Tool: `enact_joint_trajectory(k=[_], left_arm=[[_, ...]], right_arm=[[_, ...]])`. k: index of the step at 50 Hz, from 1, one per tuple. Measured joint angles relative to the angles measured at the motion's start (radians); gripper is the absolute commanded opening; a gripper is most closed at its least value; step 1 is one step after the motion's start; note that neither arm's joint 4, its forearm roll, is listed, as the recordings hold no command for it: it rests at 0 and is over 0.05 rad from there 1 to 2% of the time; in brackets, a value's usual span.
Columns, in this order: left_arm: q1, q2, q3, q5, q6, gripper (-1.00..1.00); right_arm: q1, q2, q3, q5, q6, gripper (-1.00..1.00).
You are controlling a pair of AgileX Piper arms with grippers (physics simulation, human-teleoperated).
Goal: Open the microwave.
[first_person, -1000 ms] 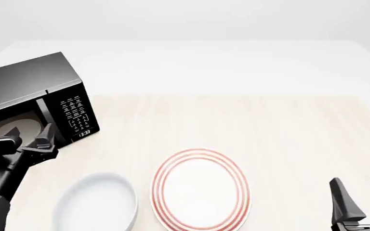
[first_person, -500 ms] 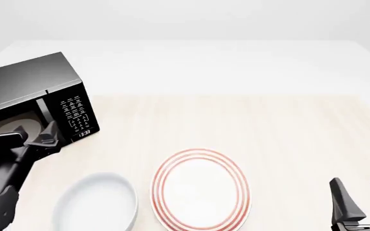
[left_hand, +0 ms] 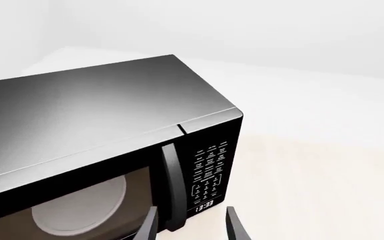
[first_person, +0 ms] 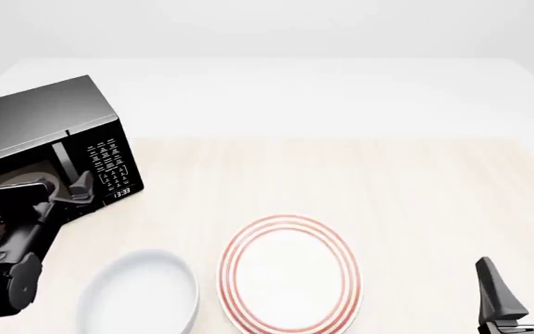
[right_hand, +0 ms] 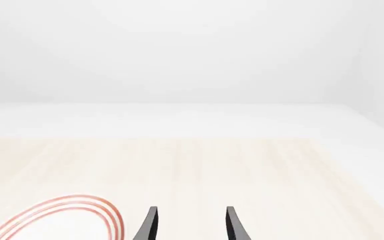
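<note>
Front view shows the microwave (first_person: 49, 149) sitting at the far left of the pale wooden table (first_person: 416, 202), turned at an angle so its keypad panel (first_person: 109, 167) faces toward the middle of the table; its door looks closed, with the pale turntable (left_hand: 78, 205) visible through the glass in the left wrist view. The left gripper (first_person: 67, 189) is up against the front of the microwave beside the vertical door handle (left_hand: 172, 190), its 2 fingers spread apart; in the left wrist view the handle's lower end sits between the fingertips, nearer one of them, though contact cannot be confirmed. The clock on the panel reads 13:33. Nearer the camera lie a plain white bowl (first_person: 142, 292) and, just beside it, a white plate with red rings (first_person: 290, 271). The right gripper (first_person: 517, 278) hovers low at the near right corner, well apart from everything, its 2 fingers parted and holding nothing.
</note>
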Motion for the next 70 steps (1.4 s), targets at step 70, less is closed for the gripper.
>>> enact_joint_trajectory(k=[70], left_arm=[[0.019, 0.266, -0.145, 0.003, -0.050, 1.00]], right_arm=[[0.000, 0.000, 0.000, 0.000, 0.000, 1.00]])
